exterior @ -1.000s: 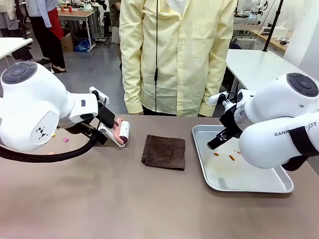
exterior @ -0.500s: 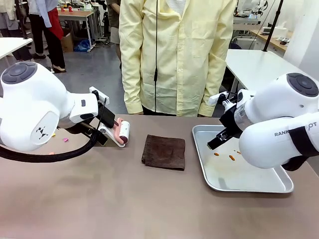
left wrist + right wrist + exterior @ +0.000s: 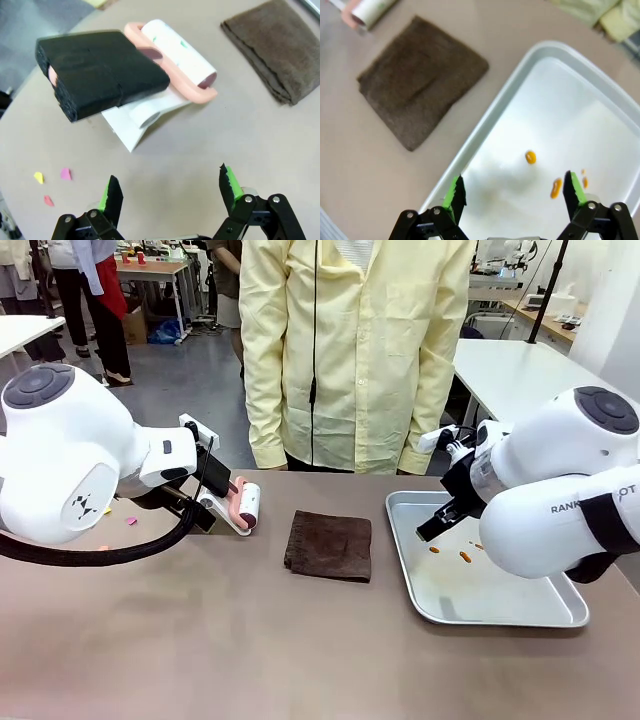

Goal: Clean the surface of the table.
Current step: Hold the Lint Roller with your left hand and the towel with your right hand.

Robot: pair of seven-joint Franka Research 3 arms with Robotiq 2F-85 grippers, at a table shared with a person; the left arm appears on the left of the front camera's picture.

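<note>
Two sets of jaws hang over the taupe worktop [image 3: 250,640], nothing gripped
The worktop fills the lower half of the front view: brown cloth [image 3: 329,545] at centre, lint roller [image 3: 247,506] on a white stand [image 3: 215,508] at centre left, metal tray [image 3: 480,592] with orange crumbs [image 3: 465,557] at right. The left jaws are released, spread above bare worktop near the roller and small coloured paper scraps [image 3: 65,174]; the right jaws are released, spread over the tray; a person [image 3: 355,350] in a yellow coat stands at top centre
</note>
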